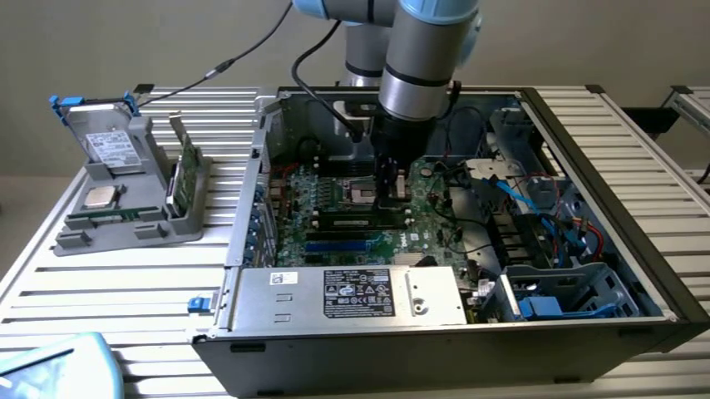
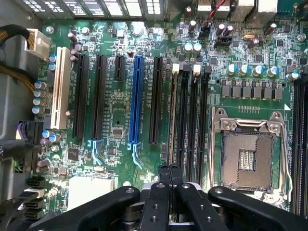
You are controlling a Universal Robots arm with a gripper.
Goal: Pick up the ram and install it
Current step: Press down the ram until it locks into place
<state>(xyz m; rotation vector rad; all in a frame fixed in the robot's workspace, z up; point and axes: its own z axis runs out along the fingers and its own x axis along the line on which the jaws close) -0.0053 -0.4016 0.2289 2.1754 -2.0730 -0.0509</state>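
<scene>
The ram (image 2: pixel 172 118) stands edge-on in the memory slot closest to the long black expansion slots, showing as a thin pale strip between white and black end clips. My gripper (image 2: pixel 169 169) is shut, its two black fingertips pressed together right over the near end of that strip. They do not pinch the stick; whether they rest on it I cannot tell. In the exterior view the gripper (image 1: pixel 388 193) reaches straight down into the open computer case, just above the dark memory slots (image 1: pixel 357 221) on the green motherboard (image 1: pixel 332 195).
The empty processor socket (image 2: pixel 249 156) lies beside the memory slots. A grey holder (image 1: pixel 128 220) at the exterior view's left carries a green card (image 1: pixel 184 176), a silver chip (image 1: pixel 102 197) and a drive (image 1: pixel 111 146). Case walls, the power supply (image 1: pixel 352 295) and blue cables (image 1: pixel 544 212) hem in the arm.
</scene>
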